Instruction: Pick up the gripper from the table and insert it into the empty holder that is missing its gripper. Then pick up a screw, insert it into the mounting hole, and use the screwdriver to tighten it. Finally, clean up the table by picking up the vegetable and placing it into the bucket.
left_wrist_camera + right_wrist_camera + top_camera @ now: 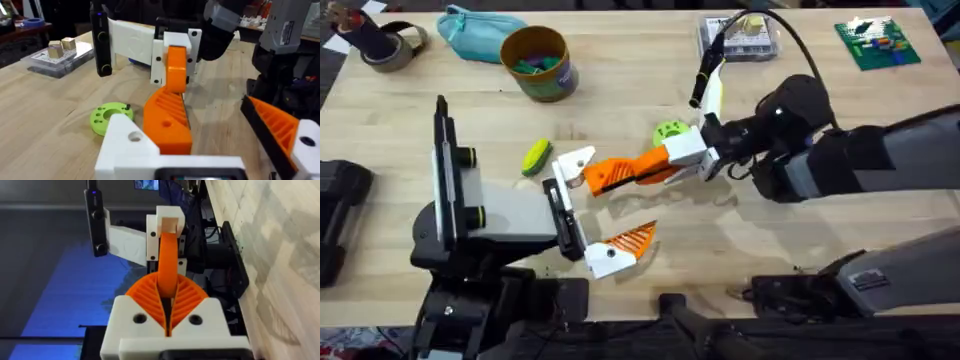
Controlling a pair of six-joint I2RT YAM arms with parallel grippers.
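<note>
Here, right gripper (620,175) at table centre, orange pads pressed together on loose orange finger (168,265), its orange base (167,222) pointing toward 9 o'clock. Left gripper (590,210) spread wide: one empty white finger (573,163) holder just at 9 o'clock of held part, other (620,246) near 6 o'clock of it. Green vegetable (535,157) lies at 9 o'clock, near. Green ring (670,130) at 1 o'clock. Yellow bucket (536,62) toward 11 o'clock, well apart. Right wrist camera (710,75) at 1 o'clock, beyond ring.
</note>
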